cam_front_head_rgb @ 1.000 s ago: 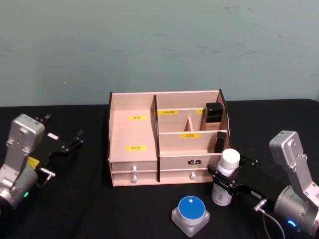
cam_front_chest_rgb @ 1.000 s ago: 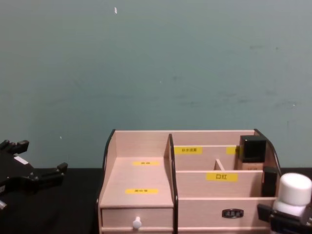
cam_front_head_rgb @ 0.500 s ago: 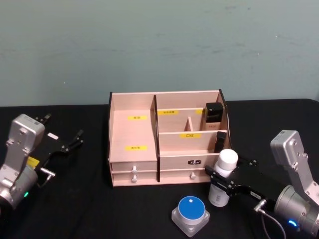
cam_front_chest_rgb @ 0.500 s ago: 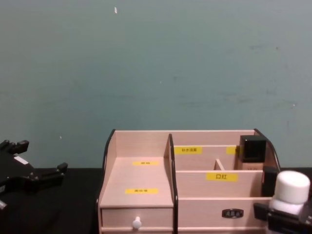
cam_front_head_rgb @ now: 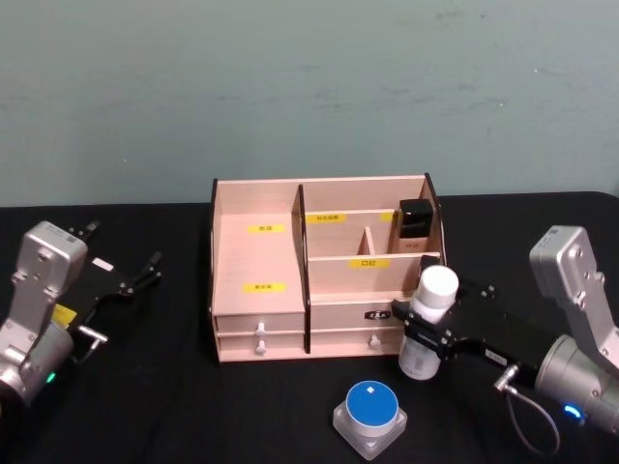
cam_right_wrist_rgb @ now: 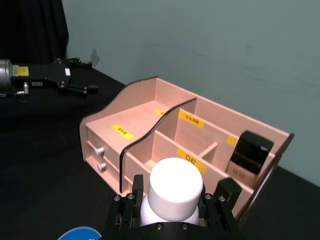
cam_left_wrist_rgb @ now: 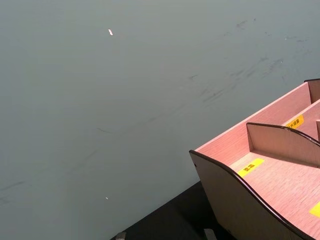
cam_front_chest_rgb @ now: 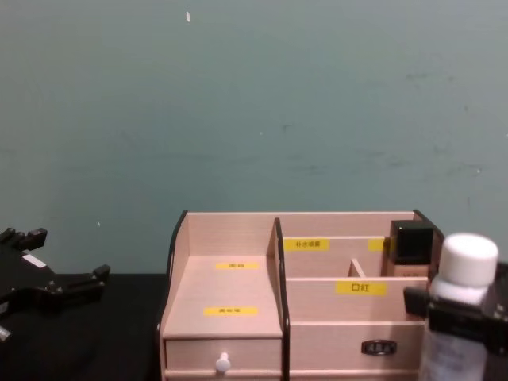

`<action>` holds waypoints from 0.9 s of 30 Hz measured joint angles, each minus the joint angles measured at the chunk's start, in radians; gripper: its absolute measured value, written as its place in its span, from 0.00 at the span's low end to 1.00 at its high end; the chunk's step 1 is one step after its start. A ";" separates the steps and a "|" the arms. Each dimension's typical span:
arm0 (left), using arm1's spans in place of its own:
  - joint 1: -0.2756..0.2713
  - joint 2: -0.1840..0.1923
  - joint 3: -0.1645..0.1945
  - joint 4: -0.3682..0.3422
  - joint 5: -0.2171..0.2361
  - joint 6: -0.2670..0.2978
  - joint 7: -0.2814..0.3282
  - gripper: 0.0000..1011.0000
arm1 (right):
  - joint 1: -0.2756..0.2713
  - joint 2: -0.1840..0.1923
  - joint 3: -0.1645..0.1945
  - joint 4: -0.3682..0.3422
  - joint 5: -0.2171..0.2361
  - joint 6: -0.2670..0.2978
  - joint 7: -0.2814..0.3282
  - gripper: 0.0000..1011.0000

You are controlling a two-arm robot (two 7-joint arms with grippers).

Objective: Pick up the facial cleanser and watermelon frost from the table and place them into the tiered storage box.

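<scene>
Facial cleanser [cam_front_head_rgb: 437, 285] is lifted and shifted left, just before the tiered storage box's [cam_front_head_rgb: 253, 261] near right front, pinched by the right gripper [cam_front_head_rgb: 423, 333], so more lift over the wall is judged needed; watermelon frost [cam_front_head_rgb: 371, 404] sits nearer, untouched, left gripper [cam_front_head_rgb: 140, 275] parked far left, fingers spread.

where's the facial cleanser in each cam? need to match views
Head view: facial cleanser right of centre, before the tiered storage box's right end, clamped in the right gripper.
Chest view: lower right corner.
Right wrist view: bottom centre, in the gripper.
Left wrist view: faces the box's left side panel instead.
Shared landmark: the box's yellow labels.
Left gripper parked at left.
</scene>
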 joint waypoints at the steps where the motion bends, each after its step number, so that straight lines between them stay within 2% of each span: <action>1: 0.000 0.000 0.000 0.000 0.000 0.000 0.000 1.00 | 0.006 0.003 0.000 -0.006 0.000 0.004 0.001 0.59; 13: 0.000 0.000 0.000 0.000 0.000 0.000 0.000 1.00 | 0.092 0.009 -0.006 -0.039 0.008 0.046 0.011 0.59; 27: 0.000 0.000 0.000 0.000 0.000 0.000 0.000 1.00 | 0.232 -0.020 -0.061 -0.008 0.014 0.082 0.028 0.59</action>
